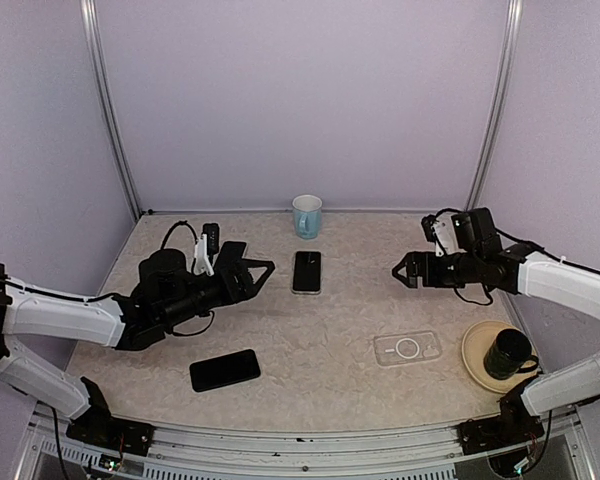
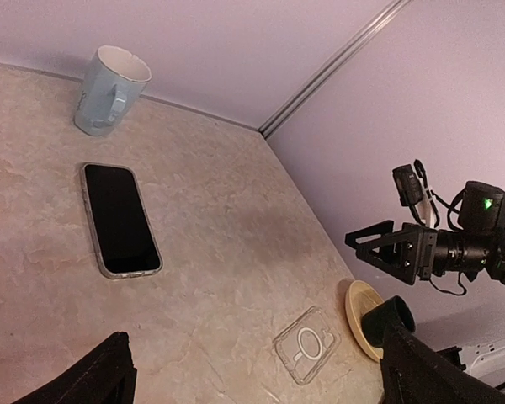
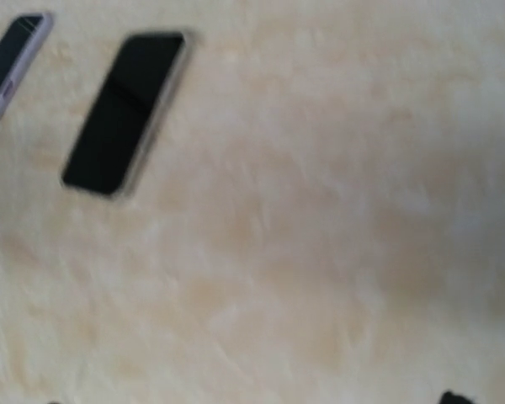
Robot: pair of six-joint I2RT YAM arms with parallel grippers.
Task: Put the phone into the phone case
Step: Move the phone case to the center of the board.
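Note:
A black phone with a pale rim (image 1: 307, 271) lies face up mid-table, also showing in the left wrist view (image 2: 122, 219) and, blurred, in the right wrist view (image 3: 126, 114). The clear phone case (image 1: 407, 348) with a white ring lies flat at the front right (image 2: 307, 343). My left gripper (image 1: 255, 272) hovers open and empty just left of that phone. My right gripper (image 1: 405, 270) hangs open and empty to the phone's right, above and behind the case. A second, bare black phone (image 1: 225, 370) lies at the front left.
A third phone (image 1: 232, 247) lies partly hidden behind the left gripper (image 3: 13, 67). A light blue mug (image 1: 307, 215) stands at the back wall. A black cup (image 1: 507, 352) sits on a tan plate (image 1: 475, 360) right of the case.

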